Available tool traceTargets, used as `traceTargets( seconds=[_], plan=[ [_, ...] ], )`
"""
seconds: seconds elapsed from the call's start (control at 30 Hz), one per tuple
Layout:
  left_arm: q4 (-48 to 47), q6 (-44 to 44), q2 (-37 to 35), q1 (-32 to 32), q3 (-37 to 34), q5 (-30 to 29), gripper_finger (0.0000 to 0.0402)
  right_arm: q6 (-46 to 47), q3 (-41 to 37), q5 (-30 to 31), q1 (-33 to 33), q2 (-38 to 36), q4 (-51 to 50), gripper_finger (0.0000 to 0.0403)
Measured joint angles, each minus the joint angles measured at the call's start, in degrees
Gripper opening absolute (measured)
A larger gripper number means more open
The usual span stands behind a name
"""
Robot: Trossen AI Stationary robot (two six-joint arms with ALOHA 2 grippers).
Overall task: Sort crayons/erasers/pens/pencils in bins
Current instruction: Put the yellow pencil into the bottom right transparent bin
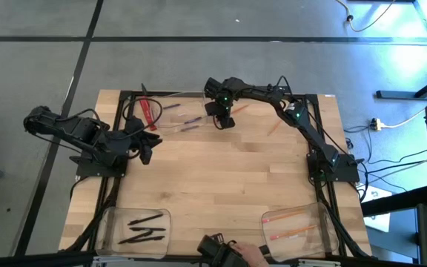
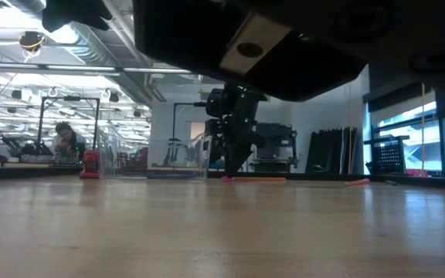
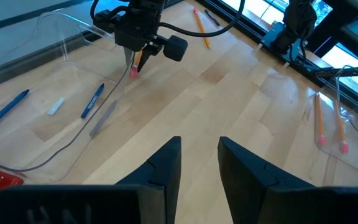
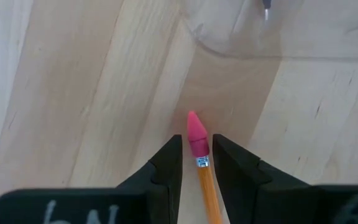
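Observation:
My right gripper (image 1: 224, 121) points down at the table's far middle, fingers on either side of an orange pencil (image 4: 207, 193) just behind its pink eraser end (image 4: 196, 134); a strip of table shows between finger and pencil. The pencil lies flat on the table (image 2: 257, 179). Another pencil (image 1: 275, 127) lies farther right. Blue pens (image 3: 92, 101) lie in a clear bin (image 1: 180, 95) at the far edge. Black pens (image 1: 145, 226) fill the near-left bin, and pencils (image 1: 295, 225) the near-right bin. My left gripper (image 3: 199, 163) waits open, raised at the table's left.
A red stapler-like object (image 1: 150, 111) lies by the far-left corner, beside black cables. A small white piece (image 3: 55, 106) sits among the pens. A person's hand (image 1: 254, 256) shows at the near edge by a dark device. The table's middle is bare wood.

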Motion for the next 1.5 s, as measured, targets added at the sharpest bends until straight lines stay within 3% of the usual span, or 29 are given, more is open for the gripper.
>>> traceTargets(
  seconds=[0.33, 0.57, 0.87, 1.1, 1.2, 1.5],
  plan=[
    [0.01, 0.00, 0.00, 0.00, -0.01, 0.01, 0.0097, 0.32, 0.27, -0.01, 0.00, -0.09, -0.19, 0.0090],
    [0.02, 0.00, 0.00, 0.01, 0.00, 0.02, 0.0097, 2.97, 6.19, -0.94, -0.15, -0.26, -1.07, 0.0090],
    [0.00, 0.00, 0.00, -0.01, 0.00, 0.15, 0.0097, 3.37, 11.14, -10.95, -0.08, -0.37, -1.27, 0.0090],
    [0.00, 0.00, 0.00, 0.01, 0.00, 0.26, 0.0097, 5.61, 11.85, -10.99, 1.04, -0.39, -1.38, 0.0090],
    [0.00, 0.00, 0.00, -0.01, 0.00, 0.28, 0.0097, 6.17, 11.94, -7.50, 1.16, -0.44, -2.38, 0.0090],
    [0.00, 0.00, 0.00, -0.01, 0.00, 0.48, 0.0097, 6.06, 12.00, -5.95, -1.20, -0.55, -13.60, 0.0090]
  ],
)
